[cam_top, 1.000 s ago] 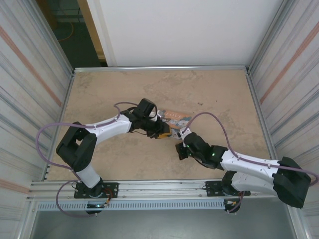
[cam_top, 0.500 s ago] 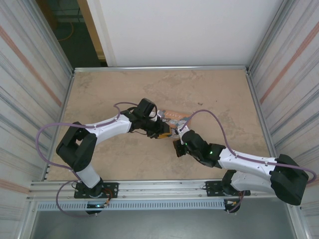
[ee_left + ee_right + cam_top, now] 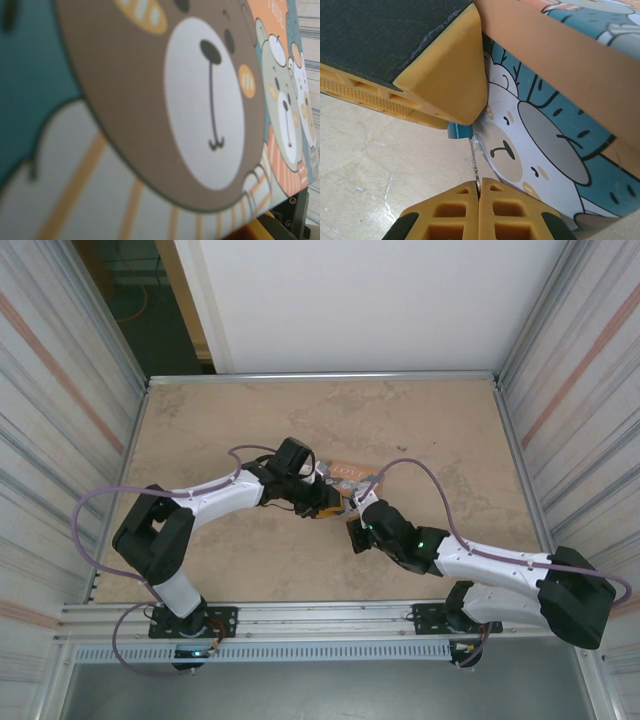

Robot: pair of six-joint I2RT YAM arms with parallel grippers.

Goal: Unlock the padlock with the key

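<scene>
The right gripper (image 3: pixel 479 187), jaws pinched together on the thin silvery key (image 3: pixel 473 162), has the blade's tip at the small blue-teal padlock (image 3: pixel 458 131) beside the cartoon box (image 3: pixel 545 145). The step probably calls for a slow, straight push along the blade, then a twist without side load. The left gripper (image 3: pixel 330 505) lays a yellow finger (image 3: pixel 445 75) over the padlock, though whether it clamps it cannot be told; both arms reach low and inward, meeting mid-table.

An orange box (image 3: pixel 355 470) printed with cartoon bears is lying near the middle of the beige marbled table (image 3: pixel 430 420).
</scene>
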